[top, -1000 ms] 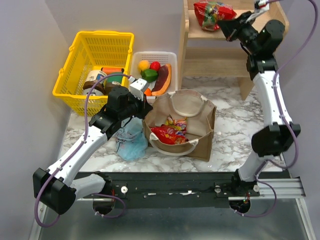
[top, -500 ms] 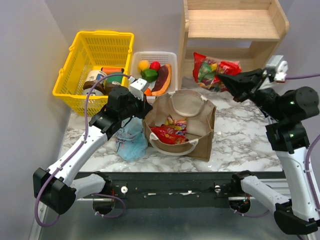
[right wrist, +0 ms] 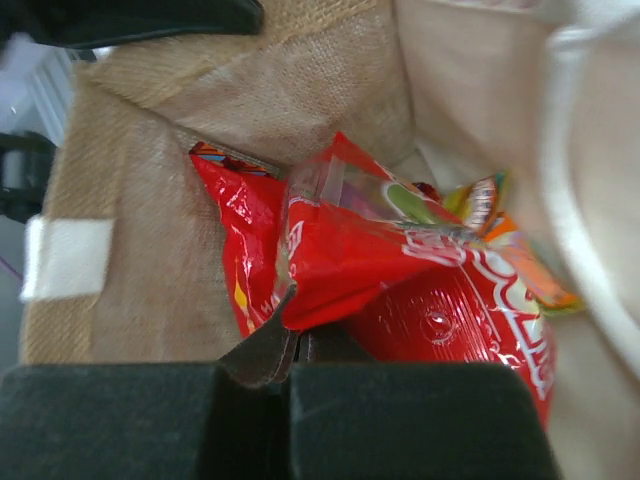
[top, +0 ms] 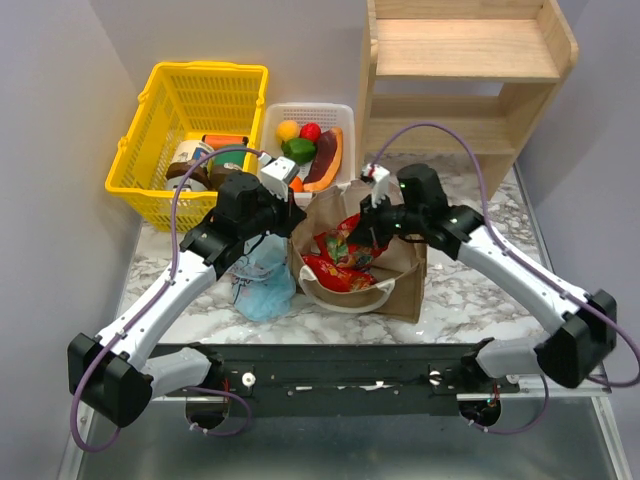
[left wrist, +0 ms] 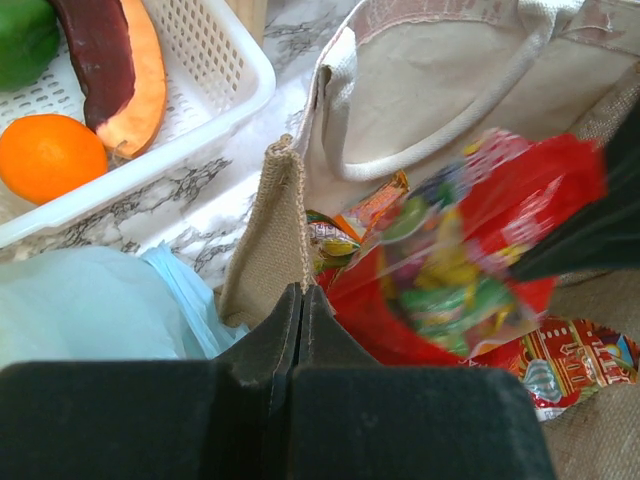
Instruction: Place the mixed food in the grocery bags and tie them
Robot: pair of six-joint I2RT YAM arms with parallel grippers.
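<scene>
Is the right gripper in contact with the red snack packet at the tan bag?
Touching. The right wrist view shows the right gripper shut on the red snack packet, its edge pinched between the closed jaws.

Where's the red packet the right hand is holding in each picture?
Top: packet mid-picture, in the brown bag's mouth.
Left wrist: packet right of centre, above the brown bag.
Right wrist: packet centre, pinched by the right hand.
Shared landmark: the brown bag's rim.
</scene>
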